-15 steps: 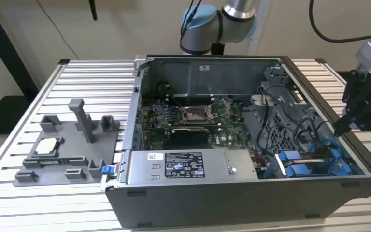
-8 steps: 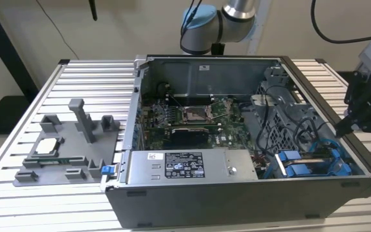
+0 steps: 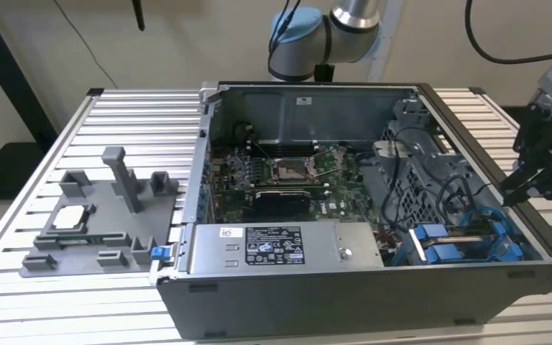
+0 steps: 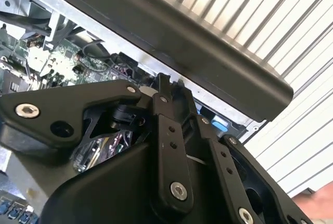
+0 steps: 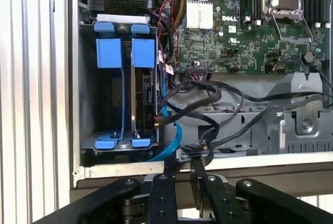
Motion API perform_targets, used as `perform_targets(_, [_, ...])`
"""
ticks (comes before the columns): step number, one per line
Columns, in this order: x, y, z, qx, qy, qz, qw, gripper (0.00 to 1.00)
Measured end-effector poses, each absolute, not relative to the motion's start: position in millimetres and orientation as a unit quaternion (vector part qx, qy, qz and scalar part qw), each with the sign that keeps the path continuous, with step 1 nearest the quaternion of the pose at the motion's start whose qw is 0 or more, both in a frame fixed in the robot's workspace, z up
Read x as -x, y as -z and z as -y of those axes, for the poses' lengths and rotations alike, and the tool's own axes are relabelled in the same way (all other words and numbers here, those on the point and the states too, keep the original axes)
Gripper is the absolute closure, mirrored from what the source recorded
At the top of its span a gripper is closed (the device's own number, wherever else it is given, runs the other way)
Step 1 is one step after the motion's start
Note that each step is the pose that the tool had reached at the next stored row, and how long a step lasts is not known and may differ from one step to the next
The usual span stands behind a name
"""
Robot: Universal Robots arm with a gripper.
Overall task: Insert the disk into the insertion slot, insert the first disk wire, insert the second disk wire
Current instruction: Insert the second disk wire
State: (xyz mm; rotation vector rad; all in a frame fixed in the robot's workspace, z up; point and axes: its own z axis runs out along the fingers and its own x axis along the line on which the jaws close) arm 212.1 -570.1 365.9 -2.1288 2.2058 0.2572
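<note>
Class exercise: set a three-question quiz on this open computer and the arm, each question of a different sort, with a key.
1. True or false: the gripper reaches down inside the insertion slot.
2. What colour are the plastic fittings in the insertion slot? A red, B blue, C green.
3. Fill in: the gripper hangs by the edge of the computer case at the exterior view's ____ (left or right).
Key: 1 false; 2 B; 3 right.
</note>
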Motion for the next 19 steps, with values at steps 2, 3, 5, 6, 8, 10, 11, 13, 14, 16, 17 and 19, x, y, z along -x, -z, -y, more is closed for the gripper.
perform_targets(2, [-212, -366, 571, 0.691, -0.084, -0.717, 0.032, 0.0])
perform_targets(3, [-213, -366, 571, 0.691, -0.084, -0.717, 0.032, 0.0])
perform_targets(5, [-213, -366, 573, 0.692, -0.084, -0.717, 0.032, 0.0])
perform_targets(6, [-213, -366, 574, 0.692, -0.084, -0.717, 0.032, 0.0])
perform_targets(8, [-213, -366, 576, 0.692, -0.084, -0.717, 0.032, 0.0])
perform_targets(10, [-213, -364, 577, 0.692, -0.084, -0.717, 0.032, 0.0])
perform_targets(11, [-213, -363, 577, 0.692, -0.084, -0.717, 0.032, 0.0])
perform_targets(13, [-213, -360, 577, 0.691, -0.084, -0.717, 0.032, 0.0])
perform_targets(14, [-213, -358, 577, 0.691, -0.084, -0.717, 0.032, 0.0])
perform_targets(16, [-212, -355, 577, 0.691, -0.084, -0.717, 0.032, 0.0])
perform_targets(17, [-212, -353, 577, 0.691, -0.084, -0.717, 0.032, 0.0])
perform_targets(19, [-211, -351, 577, 0.69, -0.084, -0.718, 0.032, 0.0])
